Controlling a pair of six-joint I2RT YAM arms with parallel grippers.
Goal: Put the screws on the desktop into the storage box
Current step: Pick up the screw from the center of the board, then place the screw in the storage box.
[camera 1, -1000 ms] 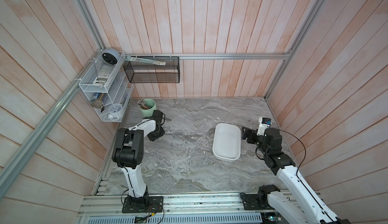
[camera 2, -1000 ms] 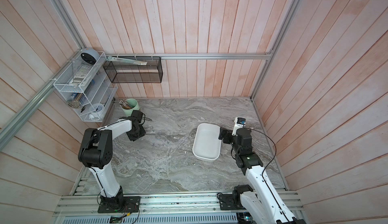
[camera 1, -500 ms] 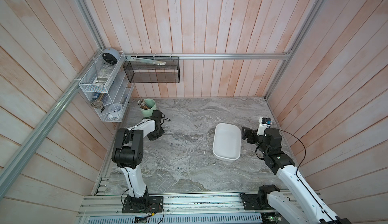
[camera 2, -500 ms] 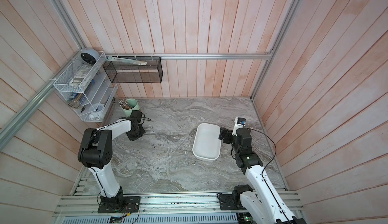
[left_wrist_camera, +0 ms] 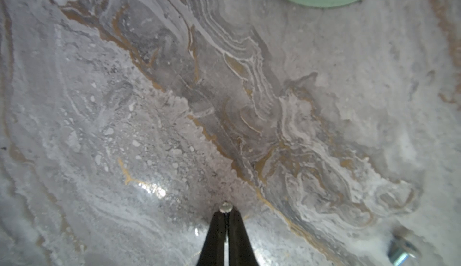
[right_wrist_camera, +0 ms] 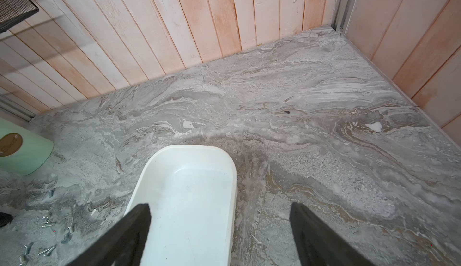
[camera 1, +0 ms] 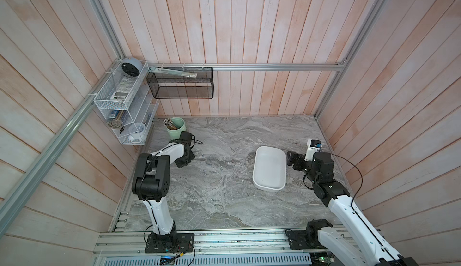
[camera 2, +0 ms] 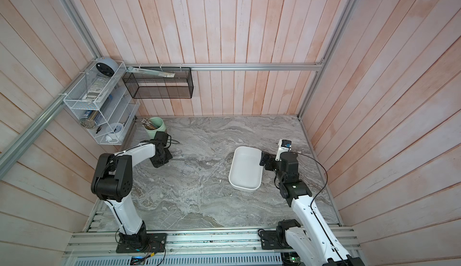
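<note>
the left gripper [left_wrist_camera: 225, 214] is seen pinched shut on one screw [left_wrist_camera: 225, 207], of which only the round head shows past the fingertips. the pinch is made low over the desktop [left_wrist_camera: 149, 127], near the cup [camera 1: 175, 127], probably so that the screw can be lifted and carried to the box [camera 1: 270, 167]. the box is set well apart, by the right arm, and looks empty. the right gripper [right_wrist_camera: 220, 210] is held wide, with one wall of the box between its jaws, perhaps to steady it; contact cannot be told. the other screws [camera 1: 213, 171] are scattered on the desktop between left gripper and box. in both top views the held screw is hidden under the left gripper; in the left wrist view its shaft is covered by the fingers, and another screw [left_wrist_camera: 401, 252] is blurred and cut off at the frame edge.
</note>
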